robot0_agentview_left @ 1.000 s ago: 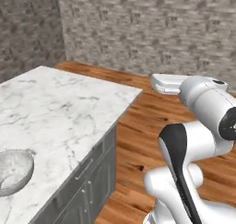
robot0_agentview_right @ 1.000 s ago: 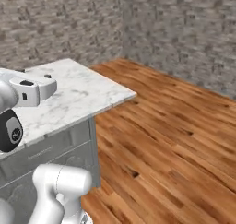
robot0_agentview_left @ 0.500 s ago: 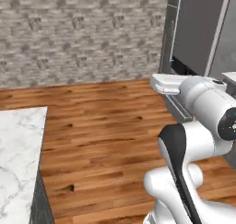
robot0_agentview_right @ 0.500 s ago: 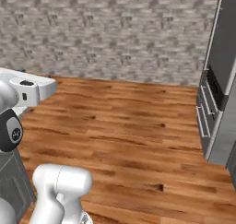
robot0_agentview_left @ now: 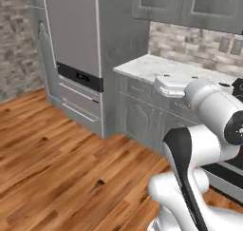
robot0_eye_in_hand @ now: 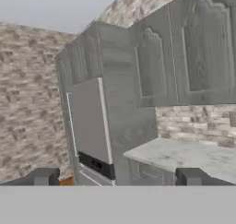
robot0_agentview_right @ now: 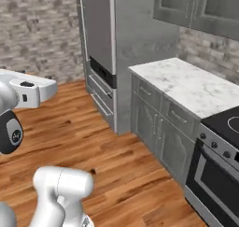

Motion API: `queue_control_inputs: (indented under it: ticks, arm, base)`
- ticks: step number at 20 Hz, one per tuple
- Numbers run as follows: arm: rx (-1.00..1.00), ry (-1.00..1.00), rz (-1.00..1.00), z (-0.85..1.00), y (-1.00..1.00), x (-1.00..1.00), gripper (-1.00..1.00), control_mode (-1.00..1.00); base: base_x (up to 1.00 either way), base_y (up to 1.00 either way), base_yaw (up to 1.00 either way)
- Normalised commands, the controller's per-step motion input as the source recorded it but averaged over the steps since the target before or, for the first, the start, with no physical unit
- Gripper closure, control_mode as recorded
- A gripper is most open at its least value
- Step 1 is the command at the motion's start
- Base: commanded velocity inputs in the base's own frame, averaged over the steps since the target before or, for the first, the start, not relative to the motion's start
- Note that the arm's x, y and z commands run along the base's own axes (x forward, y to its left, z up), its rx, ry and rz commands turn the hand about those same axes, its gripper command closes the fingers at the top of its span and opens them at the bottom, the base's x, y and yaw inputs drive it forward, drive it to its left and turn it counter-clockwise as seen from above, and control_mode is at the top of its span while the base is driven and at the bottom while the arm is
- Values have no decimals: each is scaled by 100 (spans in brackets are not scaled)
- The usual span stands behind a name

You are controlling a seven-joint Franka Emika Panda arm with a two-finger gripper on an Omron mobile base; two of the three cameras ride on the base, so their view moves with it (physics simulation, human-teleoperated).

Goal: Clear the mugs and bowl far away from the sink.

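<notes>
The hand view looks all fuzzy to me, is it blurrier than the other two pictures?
Yes, a bit: in the hand view the tall grey cabinet and marble counter have soft, smeary edges. The left base view and right base view are sharper, with plank lines clear on the wooden floor. Light is flat everywhere, no glare or hard shadows.
</notes>
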Motion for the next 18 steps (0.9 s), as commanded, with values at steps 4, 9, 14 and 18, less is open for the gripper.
queue_control_inputs:
  ticks: [4,9,14,18]
  arm:
    - [0,0,0,0,0,0,-100,100]
    - [0,0,0,0,0,0,-100,100]
    - [0,0,0,0,0,0,-100,100]
    - [0,0,0,0,0,0,-100,100]
  base:
    - [0,0,-100]
    - [0,-4,-99]
    - [-2,-32,-88]
    - [-9,-18,-25]
